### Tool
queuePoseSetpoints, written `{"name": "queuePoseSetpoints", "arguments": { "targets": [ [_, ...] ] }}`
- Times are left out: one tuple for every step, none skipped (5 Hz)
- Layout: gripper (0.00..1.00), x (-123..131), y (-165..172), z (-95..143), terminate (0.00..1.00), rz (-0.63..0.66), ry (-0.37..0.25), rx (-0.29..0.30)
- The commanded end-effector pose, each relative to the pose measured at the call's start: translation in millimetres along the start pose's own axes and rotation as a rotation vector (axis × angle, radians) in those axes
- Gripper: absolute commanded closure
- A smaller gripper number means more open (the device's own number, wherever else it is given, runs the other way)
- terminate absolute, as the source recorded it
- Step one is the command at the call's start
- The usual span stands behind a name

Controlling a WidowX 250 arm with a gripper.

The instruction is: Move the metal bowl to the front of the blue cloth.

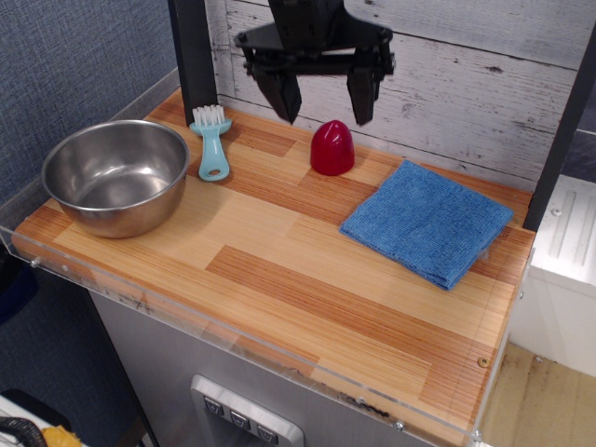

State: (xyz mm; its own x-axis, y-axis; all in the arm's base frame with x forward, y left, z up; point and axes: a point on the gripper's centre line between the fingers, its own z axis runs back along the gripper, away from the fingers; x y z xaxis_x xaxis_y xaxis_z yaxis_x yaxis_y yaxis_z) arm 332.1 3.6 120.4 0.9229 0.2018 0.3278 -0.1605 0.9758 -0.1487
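Observation:
The metal bowl (115,175) is large, round and shiny. It stands empty at the left end of the wooden counter (279,279). The blue cloth (427,223) lies folded flat at the right, well apart from the bowl. My gripper (322,112) is black and hangs open above the back of the counter, over the red object, its two fingers (287,101) spread wide. It holds nothing and is far from both bowl and cloth.
A red dome-shaped object (332,148) stands at the back middle, just under the gripper. A light-blue brush (212,142) lies beside the bowl's far right. A black post (195,56) and white plank wall are behind. A clear lip edges the counter front.

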Motion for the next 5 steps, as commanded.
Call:
{"name": "queuePoseSetpoints", "arguments": {
  "targets": [
    [0.0,1,38,9,0.0,0.027,-0.049,0.057],
    [0.0,-5,65,5,0.0,0.032,-0.064,0.079],
    [0.0,-8,90,4,0.0,0.034,-0.078,0.106],
    [0.0,-9,108,-4,0.0,0.044,-0.069,0.14],
    [0.0,-9,116,-18,0.0,0.02,-0.049,0.173]
  ]
}}
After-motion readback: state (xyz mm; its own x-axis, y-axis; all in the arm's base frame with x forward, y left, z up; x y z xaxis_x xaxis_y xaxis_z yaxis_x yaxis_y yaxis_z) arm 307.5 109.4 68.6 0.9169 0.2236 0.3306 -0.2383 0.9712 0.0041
